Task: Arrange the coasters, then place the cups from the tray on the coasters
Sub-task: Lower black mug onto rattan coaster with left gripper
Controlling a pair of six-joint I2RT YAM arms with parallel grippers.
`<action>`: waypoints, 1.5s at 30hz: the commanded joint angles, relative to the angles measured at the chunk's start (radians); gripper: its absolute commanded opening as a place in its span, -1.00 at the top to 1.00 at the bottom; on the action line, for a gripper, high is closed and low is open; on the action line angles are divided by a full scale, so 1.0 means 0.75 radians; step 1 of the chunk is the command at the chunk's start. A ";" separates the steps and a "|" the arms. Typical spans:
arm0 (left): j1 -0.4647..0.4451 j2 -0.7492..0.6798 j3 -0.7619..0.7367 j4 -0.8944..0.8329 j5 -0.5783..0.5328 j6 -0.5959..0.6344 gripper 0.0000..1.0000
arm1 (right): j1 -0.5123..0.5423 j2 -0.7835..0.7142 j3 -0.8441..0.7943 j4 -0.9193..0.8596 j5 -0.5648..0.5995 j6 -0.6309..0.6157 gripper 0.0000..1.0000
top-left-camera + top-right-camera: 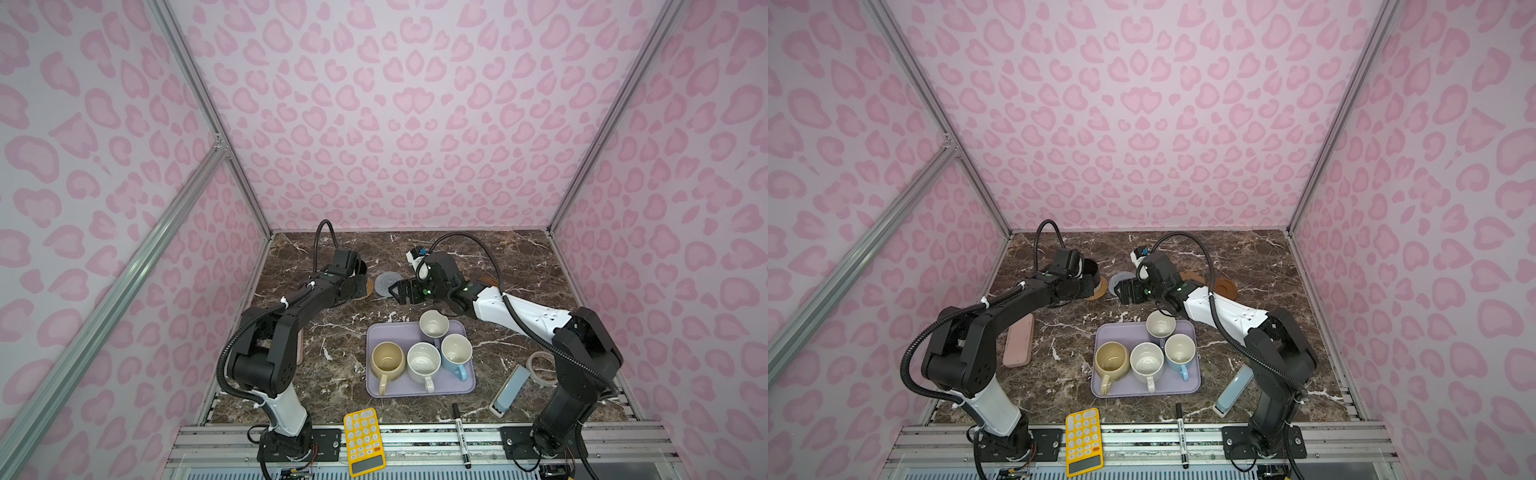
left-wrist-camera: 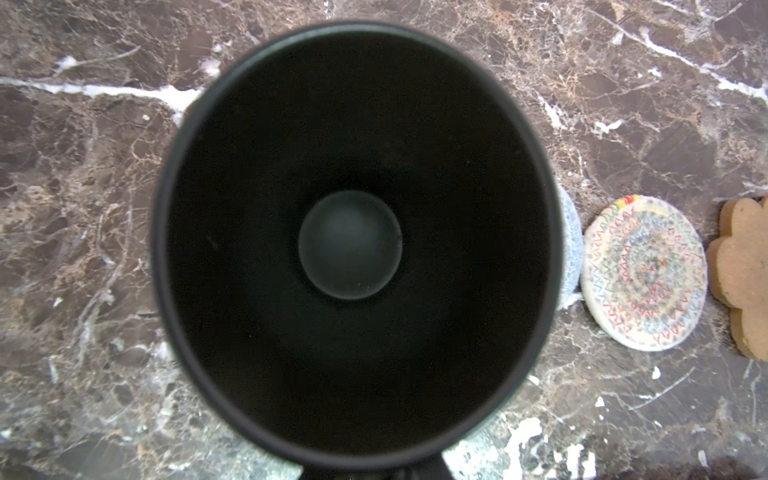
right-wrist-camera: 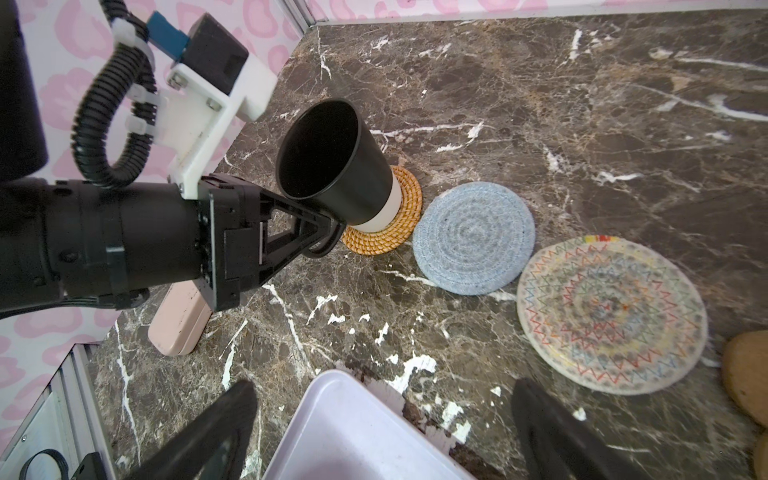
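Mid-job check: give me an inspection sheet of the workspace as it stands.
Surface: dark marble tabletop, no spills seen.
Job's things: black cup at the orange coaster, on or just above it; no cup on the grey-blue coaster, cream coaster, flower coaster or wooden disc; tray holds lavender cup, beige cup, speckled cup, blue cup.
Clutter: pink case, calculator, marker, tape ring, blue oblong case.
Grippers: left gripper shut on the black cup's handle; right gripper open, empty, near the tray's far corner.
Cables: black conduit arches over each arm, nothing snagged.
Surroundings: pink-patterned walls, metal frame.
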 commanded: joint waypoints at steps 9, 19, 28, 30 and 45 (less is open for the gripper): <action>0.017 0.011 -0.032 0.105 0.051 -0.003 0.41 | -0.008 0.007 -0.013 -0.025 -0.005 -0.018 -0.95; 0.018 -0.048 -0.024 0.040 0.030 -0.014 -0.15 | -0.008 -0.028 -0.020 -0.050 0.011 -0.026 -0.95; 0.019 -0.238 -0.058 -0.042 -0.031 -0.085 -0.94 | 0.014 -0.158 -0.042 -0.279 0.119 -0.098 -0.95; 0.018 -0.278 -0.052 -0.075 -0.018 -0.102 -0.94 | 0.022 -0.198 -0.044 -0.371 0.172 -0.124 -0.95; -0.136 -0.875 -0.334 -0.050 0.150 -0.263 -0.94 | 0.059 -0.400 -0.103 -0.931 0.349 -0.097 -0.88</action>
